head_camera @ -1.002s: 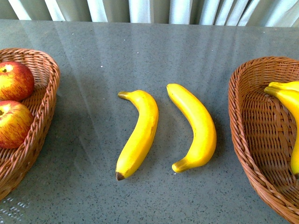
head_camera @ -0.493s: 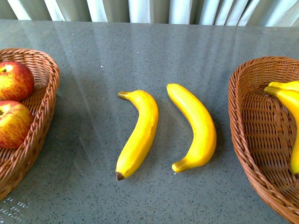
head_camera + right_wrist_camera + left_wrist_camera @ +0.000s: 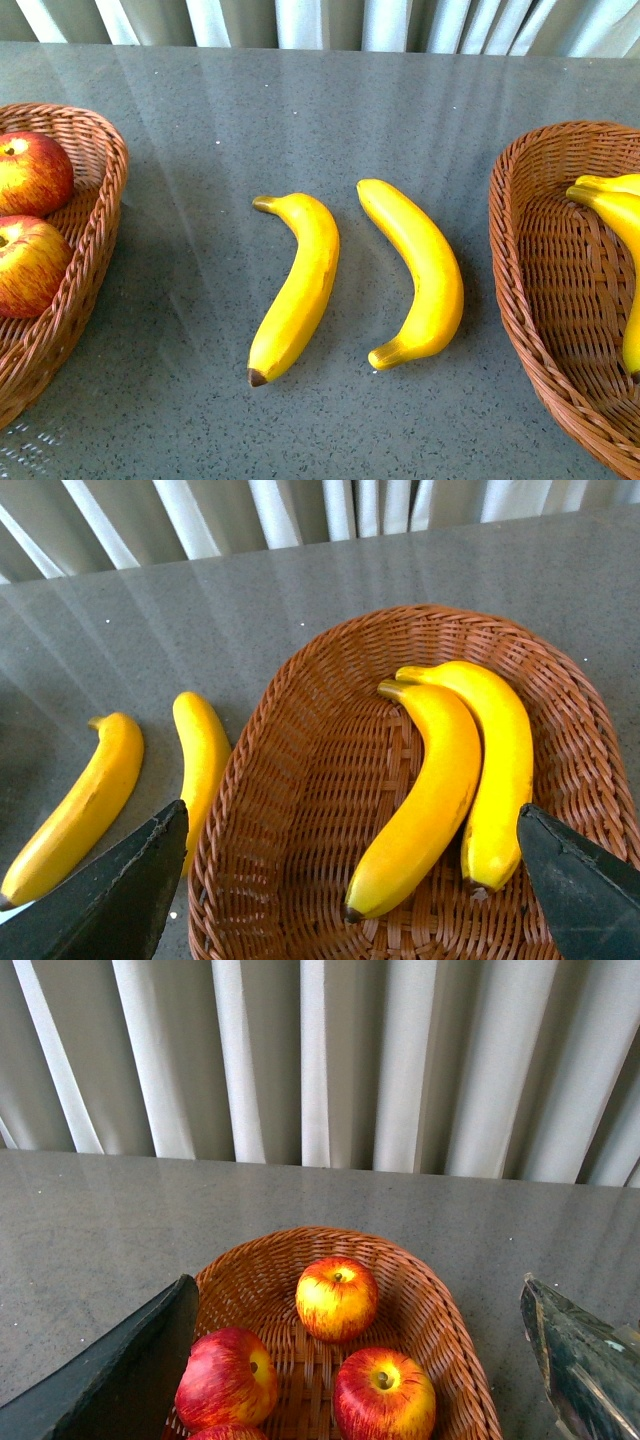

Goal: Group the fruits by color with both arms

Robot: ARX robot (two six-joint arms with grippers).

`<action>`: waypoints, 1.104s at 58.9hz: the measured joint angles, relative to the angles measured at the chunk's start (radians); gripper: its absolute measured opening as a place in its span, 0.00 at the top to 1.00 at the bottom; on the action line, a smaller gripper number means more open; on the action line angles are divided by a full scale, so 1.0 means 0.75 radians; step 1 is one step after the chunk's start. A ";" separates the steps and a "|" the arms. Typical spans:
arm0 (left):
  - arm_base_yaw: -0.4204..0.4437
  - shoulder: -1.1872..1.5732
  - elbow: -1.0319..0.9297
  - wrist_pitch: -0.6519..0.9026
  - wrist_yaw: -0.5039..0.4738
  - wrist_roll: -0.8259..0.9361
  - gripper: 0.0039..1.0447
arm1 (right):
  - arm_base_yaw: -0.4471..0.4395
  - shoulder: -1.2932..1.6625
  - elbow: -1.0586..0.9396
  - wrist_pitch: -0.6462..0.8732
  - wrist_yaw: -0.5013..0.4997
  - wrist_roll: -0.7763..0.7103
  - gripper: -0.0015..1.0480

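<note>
Between my baskets, the left banana [image 3: 296, 290] and right banana [image 3: 424, 270] lie apart on open grey surface [image 3: 330, 110], clear of both rims. The left basket [image 3: 110, 170] shows three whole apples [image 3: 337, 1298] [image 3: 228, 1378] [image 3: 385, 1395], the right basket [image 3: 500, 250] two bananas [image 3: 425, 800] [image 3: 495, 770]. My left pincer [image 3: 357, 1290] and right pincer [image 3: 352, 815] gape empty.

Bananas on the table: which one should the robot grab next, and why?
Probably the right hand should swing over to the right banana on the table. That hand is open and empty near the banana basket, which already holds two bananas, and this banana lies closer to that basket than the left banana.
</note>
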 joint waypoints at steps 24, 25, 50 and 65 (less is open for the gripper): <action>0.000 0.000 0.000 0.000 0.000 0.000 0.09 | -0.332 -0.006 -0.011 -0.043 -0.243 -0.089 0.09; 0.000 0.000 0.000 0.000 0.000 0.000 0.09 | -0.338 -0.003 -0.013 -0.047 -0.247 -0.095 0.09; 0.000 0.000 0.000 0.000 0.000 -0.001 0.09 | -0.379 1.395 0.942 0.338 -0.292 -0.180 0.09; 0.000 0.000 0.000 0.000 -0.001 0.000 0.09 | -0.144 1.474 0.975 0.263 -0.302 -0.228 0.09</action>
